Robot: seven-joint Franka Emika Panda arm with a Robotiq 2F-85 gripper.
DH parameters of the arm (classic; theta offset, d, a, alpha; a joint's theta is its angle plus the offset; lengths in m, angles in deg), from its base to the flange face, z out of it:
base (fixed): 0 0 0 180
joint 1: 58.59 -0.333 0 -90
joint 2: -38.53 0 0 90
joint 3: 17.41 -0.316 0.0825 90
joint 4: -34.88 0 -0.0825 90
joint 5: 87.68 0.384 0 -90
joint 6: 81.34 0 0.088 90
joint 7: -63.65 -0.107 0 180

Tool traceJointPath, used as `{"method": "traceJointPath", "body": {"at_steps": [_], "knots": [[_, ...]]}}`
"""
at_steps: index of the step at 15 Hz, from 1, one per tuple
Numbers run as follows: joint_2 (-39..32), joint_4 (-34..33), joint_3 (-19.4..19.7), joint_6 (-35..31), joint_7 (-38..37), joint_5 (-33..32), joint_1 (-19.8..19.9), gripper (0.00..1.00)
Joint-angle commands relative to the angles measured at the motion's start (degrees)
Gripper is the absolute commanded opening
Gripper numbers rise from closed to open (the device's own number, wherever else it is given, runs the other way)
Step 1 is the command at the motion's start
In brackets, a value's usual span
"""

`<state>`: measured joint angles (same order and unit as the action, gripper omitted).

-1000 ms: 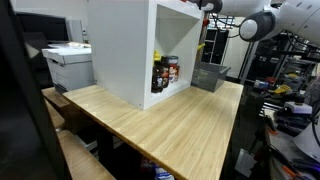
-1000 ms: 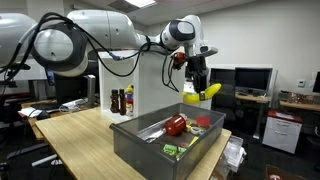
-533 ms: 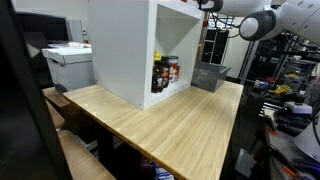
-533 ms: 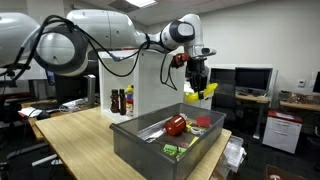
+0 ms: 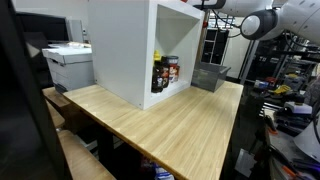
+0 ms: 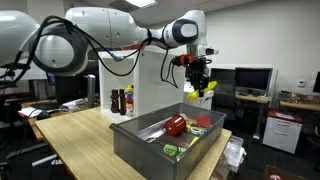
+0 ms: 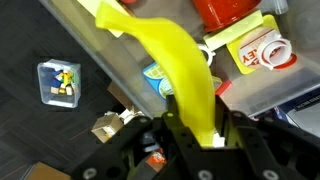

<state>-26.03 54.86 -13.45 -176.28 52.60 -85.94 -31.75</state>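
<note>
Clamping the yellow banana (image 7: 180,65) around its middle, the gripper (image 7: 195,130) holds it high over the rim of the grey bin (image 6: 140,148). In the wrist view its long axis slants up-left, free tip away from the jaws, other end hidden.

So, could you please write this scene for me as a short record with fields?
gripper: black two-finger gripper, shut on the banana
held thing: curved yellow banana, in the air over the bin's rim
below: grey bin on the light wooden table
in bin: red round item, green packet
nearby: white open cabinet with dark bottles inside
</note>
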Motion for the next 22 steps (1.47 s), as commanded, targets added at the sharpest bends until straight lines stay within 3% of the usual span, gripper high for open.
{"method": "traceJointPath", "body": {"at_steps": [1,11,22], "knots": [[2.0,1.04,-1.57,0.87,2.77,2.41,2.19,0.12],[5.15,1.09,2.38,2.08,1.14,-1.21,1.39,0.12],[8.48,0.84,6.42,0.69,0.91,-6.76,-2.73,0.12]]}}
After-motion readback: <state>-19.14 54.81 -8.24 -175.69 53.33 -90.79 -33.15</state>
